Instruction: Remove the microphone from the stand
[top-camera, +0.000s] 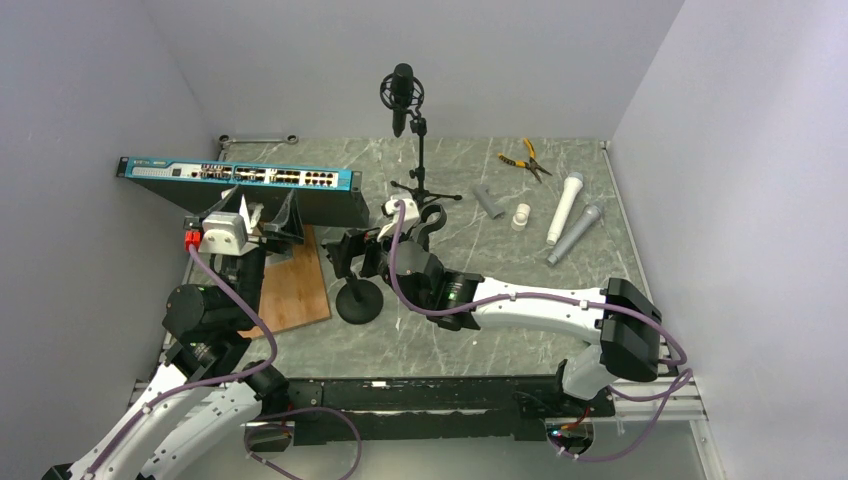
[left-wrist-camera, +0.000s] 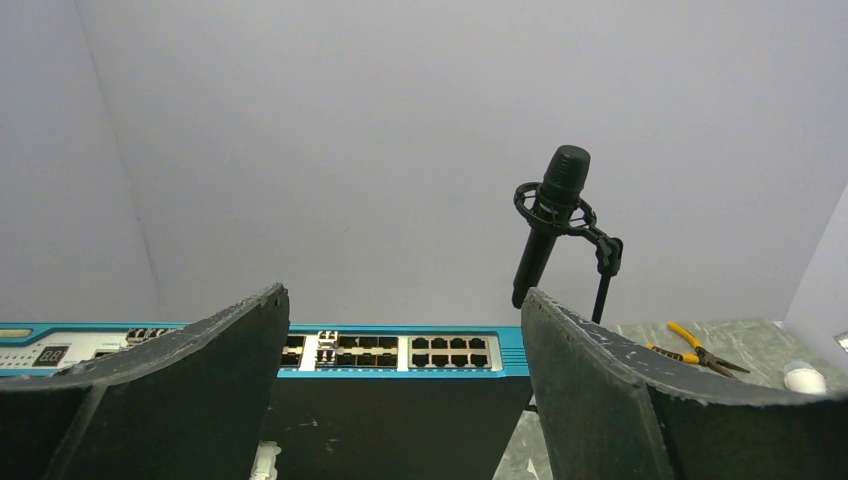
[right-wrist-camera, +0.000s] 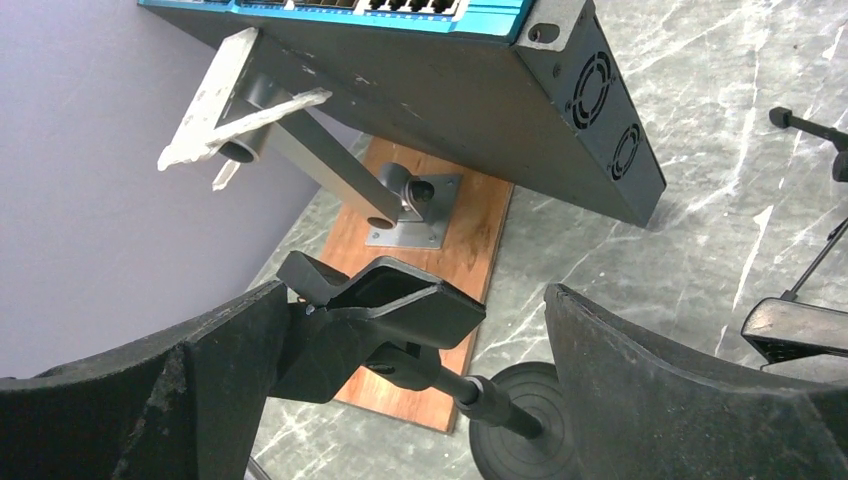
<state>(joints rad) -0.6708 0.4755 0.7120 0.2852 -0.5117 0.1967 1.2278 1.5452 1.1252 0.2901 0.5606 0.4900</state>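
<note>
One black microphone (top-camera: 401, 92) sat in the tripod stand (top-camera: 422, 165) at the desk's (top-camera: 400, 345) back; two more lay rightward, a white microphone (top-camera: 565, 205) and a grey microphone (top-camera: 576, 234). Right gripper (right-wrist-camera: 415, 305) jaws spread around a second stand's clip (right-wrist-camera: 385, 325); left gripper (left-wrist-camera: 403, 292) jaws spread, the right finger hiding the tripod's feet.

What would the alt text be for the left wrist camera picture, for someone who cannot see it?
A black microphone sits in a ring mount on a thin stand before a plain grey wall. A blue network switch lies nearer, framed by two dark, spread fingers; yellow pliers lie at right.
</note>
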